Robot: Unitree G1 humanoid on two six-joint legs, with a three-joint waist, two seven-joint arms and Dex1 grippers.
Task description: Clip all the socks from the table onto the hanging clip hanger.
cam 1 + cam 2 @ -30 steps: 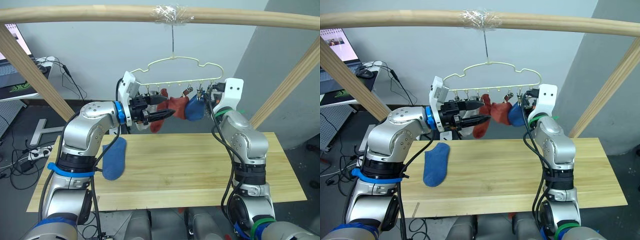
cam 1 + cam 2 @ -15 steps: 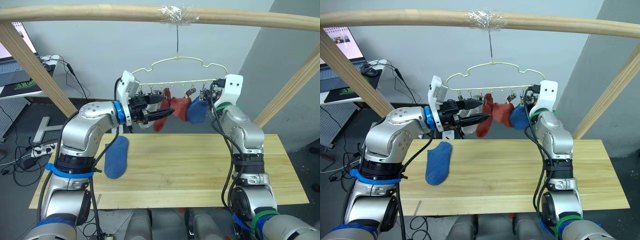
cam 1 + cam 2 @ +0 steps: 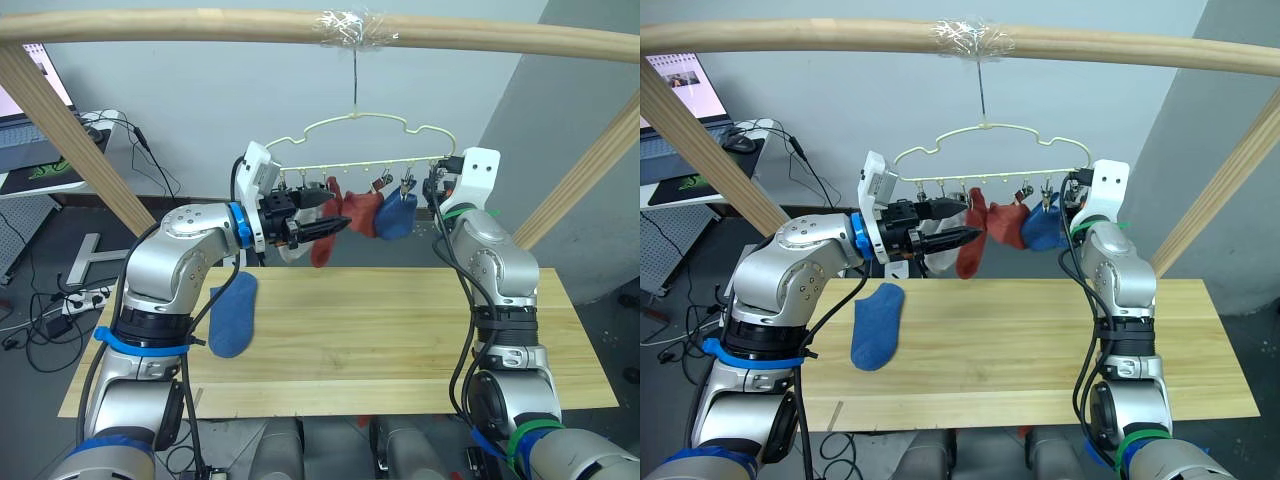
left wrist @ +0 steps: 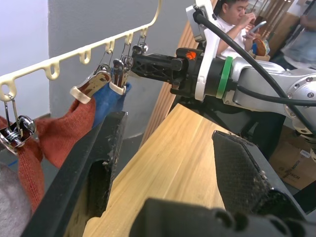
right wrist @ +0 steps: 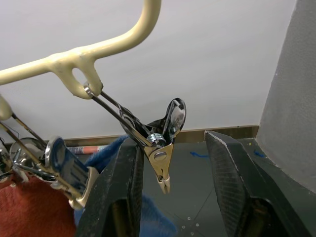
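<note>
Blue sock now hangs clipped; right fingers released.

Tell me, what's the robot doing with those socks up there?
It's clipping socks onto a hanger hung from a wooden pole. Two red socks and one blue sock already hang from the clips. The right end effector is open, up beside an empty clip at the hanger's right end. The left end effector is open too, up by the red socks. One blue sock still lies on the table, waiting its turn.
</note>
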